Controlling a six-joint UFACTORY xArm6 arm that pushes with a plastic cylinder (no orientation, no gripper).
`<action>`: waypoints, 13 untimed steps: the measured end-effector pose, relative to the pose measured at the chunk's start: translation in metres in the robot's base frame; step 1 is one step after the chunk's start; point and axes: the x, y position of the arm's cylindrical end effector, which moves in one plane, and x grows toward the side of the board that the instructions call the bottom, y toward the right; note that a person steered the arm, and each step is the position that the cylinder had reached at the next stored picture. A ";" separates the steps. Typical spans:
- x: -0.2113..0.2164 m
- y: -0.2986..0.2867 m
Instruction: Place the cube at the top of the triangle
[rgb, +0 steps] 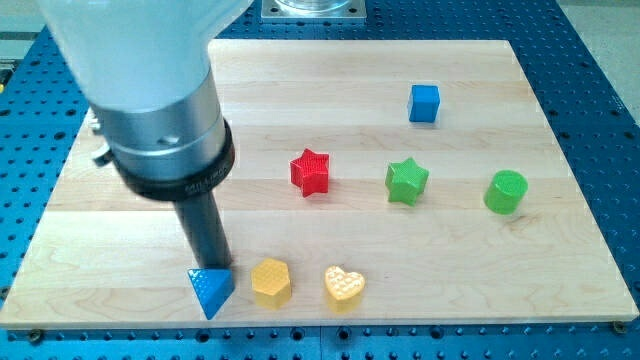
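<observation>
A blue cube (424, 103) sits near the view's top right of the wooden board (300, 90). A blue triangle (211, 290) lies near the view's bottom left edge. My tip (219, 267) stands right at the triangle's upper edge, touching or nearly touching it. The cube is far from the tip, up and to the view's right.
A yellow hexagon (271, 282) and a yellow heart (344, 287) lie to the right of the triangle. A red star (310, 172), a green star (406, 182) and a green cylinder (505, 192) lie in a row across the middle. The arm's large body (150, 90) covers the upper left.
</observation>
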 end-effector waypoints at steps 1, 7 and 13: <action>-0.050 0.001; -0.259 0.321; -0.190 -0.014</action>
